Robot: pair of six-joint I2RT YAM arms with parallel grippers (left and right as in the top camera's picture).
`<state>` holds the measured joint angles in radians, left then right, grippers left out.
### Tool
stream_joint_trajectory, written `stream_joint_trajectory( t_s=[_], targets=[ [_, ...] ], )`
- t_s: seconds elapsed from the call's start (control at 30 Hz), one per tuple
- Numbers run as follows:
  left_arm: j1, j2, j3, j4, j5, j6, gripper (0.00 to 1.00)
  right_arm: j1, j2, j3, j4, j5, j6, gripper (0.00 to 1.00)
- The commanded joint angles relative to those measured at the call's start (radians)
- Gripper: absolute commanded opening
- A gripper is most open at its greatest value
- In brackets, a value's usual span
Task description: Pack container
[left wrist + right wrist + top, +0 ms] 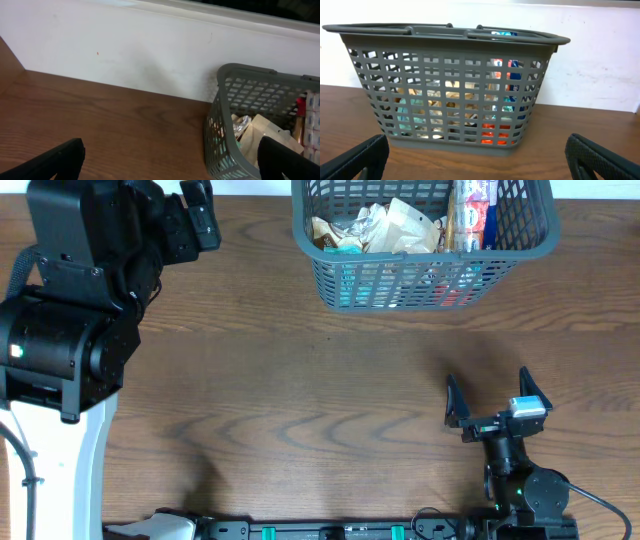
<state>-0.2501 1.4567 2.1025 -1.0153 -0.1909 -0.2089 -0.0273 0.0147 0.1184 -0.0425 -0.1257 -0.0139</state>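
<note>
The container (420, 280) is a dark grey slotted basket at the far middle of the wooden table, and it holds several snack packets (385, 225). My left gripper (200, 220) is at the far left, to the left of the basket, open and empty. In the left wrist view the container (235, 125) stands at the right, with its corner between the left gripper's (170, 167) wide-apart fingers. My right gripper (497, 405) is near the front right, open and empty, facing the basket. In the right wrist view the container (450, 90) fills the middle, well beyond the right gripper (477, 165).
A white wall (125, 50) runs right behind the basket and the table's far edge. The left arm's bulky body (70, 310) covers the table's left side. The right arm's base (525, 495) sits at the front edge.
</note>
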Motion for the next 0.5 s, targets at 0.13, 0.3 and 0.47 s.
stream_joint_trajectory(
  t_s=[0.13, 0.3, 0.47],
  targets=[
    [0.005, -0.003, 0.002, -0.002, -0.012, 0.005, 0.99, 0.01, -0.01, -0.033, 0.019, 0.025, 0.009, 0.99],
    [0.005, -0.003, 0.003, -0.002, -0.012, 0.005, 0.99, 0.01, -0.01, -0.073, 0.077, 0.025, 0.01, 0.99],
    [0.005, -0.003, 0.003, -0.002, -0.012, 0.005, 0.99, 0.01, -0.01, -0.098, 0.1, 0.025, 0.01, 0.99]
  ],
)
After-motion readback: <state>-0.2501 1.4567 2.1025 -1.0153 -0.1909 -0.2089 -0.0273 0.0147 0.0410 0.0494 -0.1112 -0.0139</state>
